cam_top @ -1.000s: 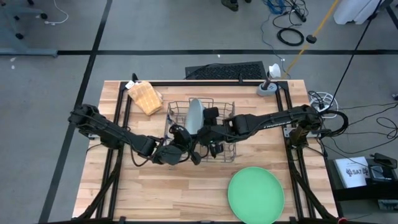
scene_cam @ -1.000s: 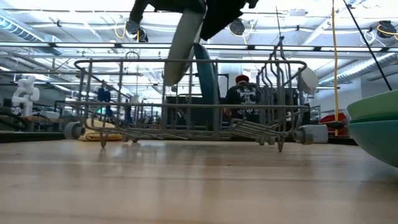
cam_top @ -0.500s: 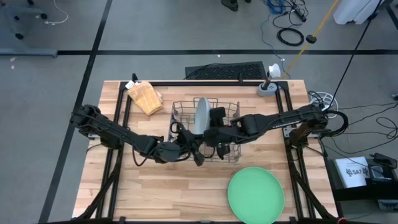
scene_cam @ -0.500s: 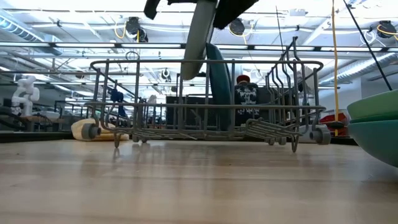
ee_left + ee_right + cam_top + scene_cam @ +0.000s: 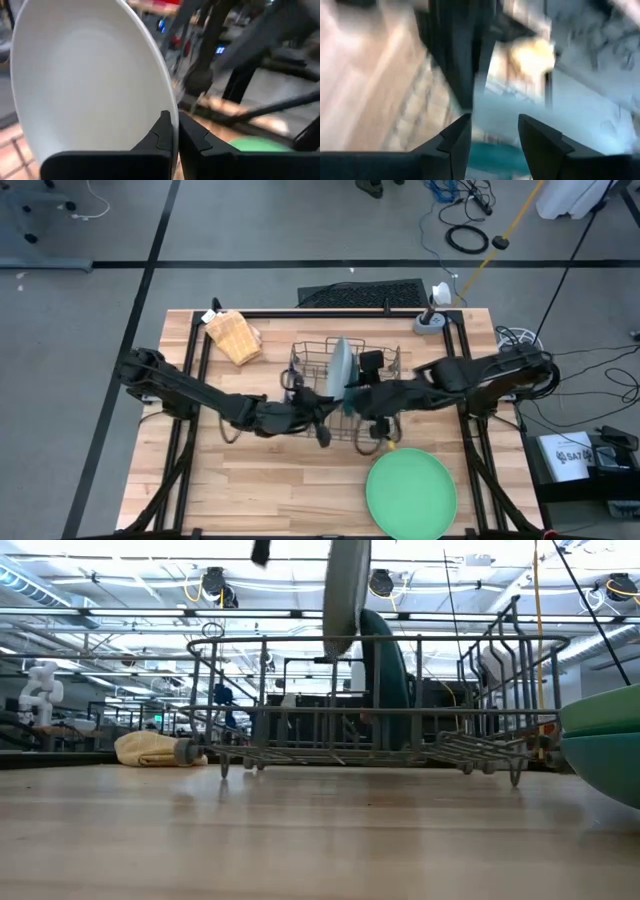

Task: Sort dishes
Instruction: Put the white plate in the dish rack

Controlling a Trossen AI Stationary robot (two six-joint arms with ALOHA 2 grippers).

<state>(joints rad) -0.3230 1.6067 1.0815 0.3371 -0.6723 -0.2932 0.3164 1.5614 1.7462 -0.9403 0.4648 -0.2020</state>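
Nearby — wire rack (image 5: 345, 390), tan cloth (image 5: 234, 336), green plate (image 5: 411, 492).

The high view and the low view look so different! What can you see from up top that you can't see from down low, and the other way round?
Only the high view shows both arms, the left claw pinching the pale plate, the right claw open beside it, and the whole round light green plate.

Only the low view shows the room behind and a darker plate under the green one.

Both show the wire rack, the pale plate lifted on edge, the teal plate and the tan cloth.
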